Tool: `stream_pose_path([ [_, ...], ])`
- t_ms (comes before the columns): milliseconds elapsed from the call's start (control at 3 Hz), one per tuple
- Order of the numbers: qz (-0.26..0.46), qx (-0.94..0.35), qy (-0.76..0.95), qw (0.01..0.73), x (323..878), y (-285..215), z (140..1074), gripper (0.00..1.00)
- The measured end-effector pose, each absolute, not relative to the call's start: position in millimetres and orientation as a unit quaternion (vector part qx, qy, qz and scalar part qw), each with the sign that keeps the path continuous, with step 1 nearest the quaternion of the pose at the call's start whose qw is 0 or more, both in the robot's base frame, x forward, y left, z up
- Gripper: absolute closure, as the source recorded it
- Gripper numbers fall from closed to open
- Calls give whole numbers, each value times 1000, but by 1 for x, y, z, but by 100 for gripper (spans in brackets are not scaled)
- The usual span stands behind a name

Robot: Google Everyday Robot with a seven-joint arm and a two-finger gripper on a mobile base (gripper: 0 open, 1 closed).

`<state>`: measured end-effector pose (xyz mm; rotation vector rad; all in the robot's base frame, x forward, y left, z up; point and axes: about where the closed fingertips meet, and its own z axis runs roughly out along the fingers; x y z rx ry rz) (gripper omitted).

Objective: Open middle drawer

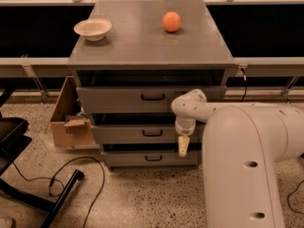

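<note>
Basically, the gripper (183, 146) hung low and centre-right in the frame, pointing down in front of the right part of the middle drawer (123, 134). It sat right of the small black handle (152, 133) and was not on it. Whether it was apart or together could not be told. The white arm (247, 165) filled the lower right and reached in from that side, which probably explains why the gripper came at the drawer front off-centre. The middle drawer looked shut or nearly so, with its front roughly in line with the taller top drawer (118, 99) above and the short bottom drawer (123, 158) below. My read is that the pull had not started and the gripper was just starting to close, right of the handle.

On the grey cabinet top (142, 46), a pale bowl (93, 28) sat at upper left and an orange (171, 21) at upper centre, well apart, and neither was part of the task.

A cardboard box (64, 127) stood against the cabinet's left side. A black cable (90, 167) looped over the speckled floor (142, 198) at lower left, near a black stand leg (59, 196). A pale rail (33, 65) ran behind the cabinet, against a dark background.
</note>
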<state>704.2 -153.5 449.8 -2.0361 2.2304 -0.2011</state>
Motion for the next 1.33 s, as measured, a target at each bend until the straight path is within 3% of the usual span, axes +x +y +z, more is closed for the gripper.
stream_pose_path([
  [333, -66, -677, 731, 53, 706, -149, 443, 16],
  [1333, -55, -663, 746, 32, 692, -158, 432, 85],
])
